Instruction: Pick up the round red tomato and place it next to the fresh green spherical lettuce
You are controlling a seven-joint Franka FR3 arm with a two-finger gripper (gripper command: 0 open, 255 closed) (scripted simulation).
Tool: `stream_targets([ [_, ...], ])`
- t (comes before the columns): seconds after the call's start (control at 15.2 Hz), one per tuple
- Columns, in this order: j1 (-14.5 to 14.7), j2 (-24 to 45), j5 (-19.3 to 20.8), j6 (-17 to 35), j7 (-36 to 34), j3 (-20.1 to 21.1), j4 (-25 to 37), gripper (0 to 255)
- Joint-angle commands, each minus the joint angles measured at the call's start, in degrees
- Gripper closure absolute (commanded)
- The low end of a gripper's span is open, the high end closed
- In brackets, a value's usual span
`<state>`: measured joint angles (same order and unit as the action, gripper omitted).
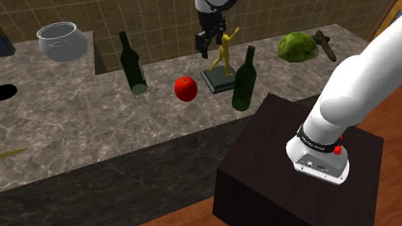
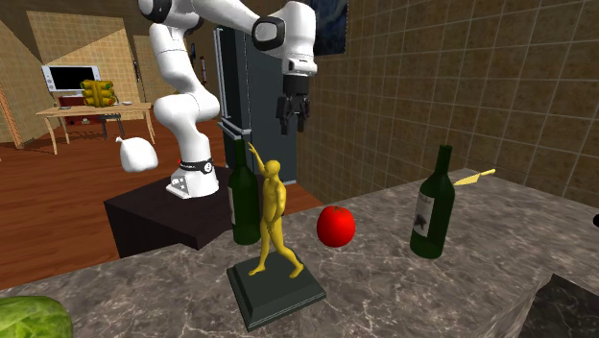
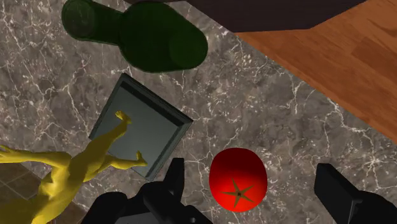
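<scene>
The red tomato (image 1: 185,88) (image 2: 336,226) (image 3: 238,178) rests on the marble counter (image 1: 66,122). My gripper (image 1: 209,40) (image 2: 293,112) (image 3: 254,188) hangs well above it, open, and the tomato shows between the two fingers, which do not touch it. The green lettuce (image 1: 297,46) (image 2: 34,318) lies at the counter's far end, at the shoulder view's right. Between tomato and lettuce stands a yellow figurine (image 1: 223,52) (image 2: 272,216) (image 3: 70,168) on a dark square base.
Two dark green wine bottles (image 1: 131,65) (image 1: 243,80) stand on either side of the tomato. A metal pot (image 1: 61,41) sits at the back of the counter, by a round hole (image 1: 3,91). A brown object (image 1: 325,44) lies beside the lettuce.
</scene>
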<state>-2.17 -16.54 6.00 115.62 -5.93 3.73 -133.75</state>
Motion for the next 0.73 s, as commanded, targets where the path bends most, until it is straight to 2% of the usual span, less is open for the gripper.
stream_targets([
  [0.0,-0.12,4.66,0.18,2.72,-0.85,0.17,1.67,0],
  [0.66,-0.54,27.41,1.45,10.8,-3.61,-0.1,14.93,0],
])
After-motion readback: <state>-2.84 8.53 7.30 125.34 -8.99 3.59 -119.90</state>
